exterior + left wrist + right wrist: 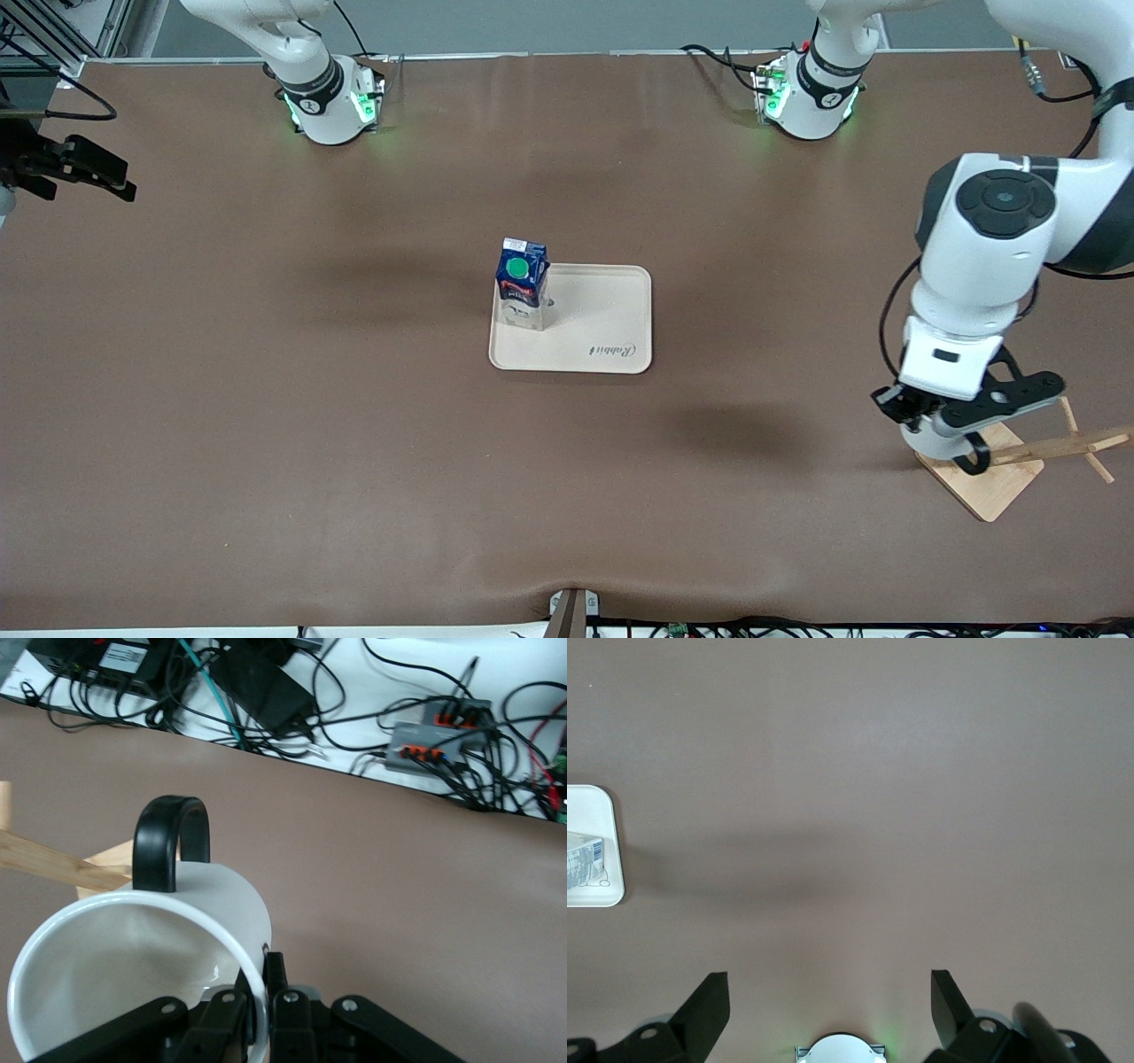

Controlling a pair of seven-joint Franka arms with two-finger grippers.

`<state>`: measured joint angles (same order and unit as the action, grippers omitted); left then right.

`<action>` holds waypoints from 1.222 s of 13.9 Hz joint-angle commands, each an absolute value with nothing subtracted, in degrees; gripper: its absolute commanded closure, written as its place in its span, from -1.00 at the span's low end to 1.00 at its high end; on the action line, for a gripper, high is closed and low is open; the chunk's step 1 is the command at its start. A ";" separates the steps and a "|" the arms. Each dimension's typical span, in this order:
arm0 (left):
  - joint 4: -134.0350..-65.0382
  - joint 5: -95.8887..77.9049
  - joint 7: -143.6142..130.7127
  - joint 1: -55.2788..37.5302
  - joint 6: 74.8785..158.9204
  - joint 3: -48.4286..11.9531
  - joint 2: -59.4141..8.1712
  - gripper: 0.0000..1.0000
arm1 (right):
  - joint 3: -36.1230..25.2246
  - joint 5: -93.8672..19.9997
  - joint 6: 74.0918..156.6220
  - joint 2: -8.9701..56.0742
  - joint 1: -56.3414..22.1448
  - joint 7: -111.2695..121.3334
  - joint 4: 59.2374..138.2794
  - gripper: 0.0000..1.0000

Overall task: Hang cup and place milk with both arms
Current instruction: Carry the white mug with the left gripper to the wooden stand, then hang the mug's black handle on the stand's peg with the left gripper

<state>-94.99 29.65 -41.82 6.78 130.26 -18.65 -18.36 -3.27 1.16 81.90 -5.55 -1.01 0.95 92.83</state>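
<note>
The left gripper point(266, 1001) is pinching the cup point(133, 966) by its rim wall, one finger inside the bowl and one outside, and is holding it over the wooden rack point(1019, 456) at the left arm's end of the table. In the left wrist view the cup is hanging roughly upright from the fingers, mouth toward the camera, with the black handle point(171, 842) standing up just past the rim and a wooden peg point(53, 866) of the rack reaching in close beside that handle; whether peg and handle are touching cannot be told. The cup is appearing rigid, glossy and breakable, light enough for a rim pinch, but a smooth wall is likely to slip or swing under a thin grip, so the hold is judged adequate only for slow travel; the open loop of the handle is the part that must be kept free for the peg. The right gripper point(828, 1010) is waiting with its fingers spread wide and nothing between them, high over bare table at the right arm's end. The milk point(521, 282) is standing upright on the tray point(602, 341), well away from either hand. The carton is looking light and slightly yielding, so it is judged best taken across its flat side walls at mid-height, without squeezing hard.
</note>
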 commanded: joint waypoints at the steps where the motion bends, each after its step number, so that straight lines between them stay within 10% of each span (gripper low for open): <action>1: -103.86 33.30 -41.14 11.40 136.91 -19.51 -12.06 1.00 | -3.16 0.26 81.65 -6.33 -0.62 1.05 93.52 -1.00; 6: -113.80 35.06 -38.94 18.62 155.72 -19.51 -9.76 1.00 | -3.16 0.26 81.47 -6.24 -0.70 1.05 93.43 -1.00; 17: -116.28 36.47 -35.60 24.08 161.62 -19.51 -8.61 1.00 | -3.16 0.26 81.39 -6.24 -0.70 1.05 93.34 -1.00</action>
<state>-114.47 35.19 -35.62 22.09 158.73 -18.89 -9.51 -3.26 1.16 81.60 -5.54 -1.01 0.95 92.84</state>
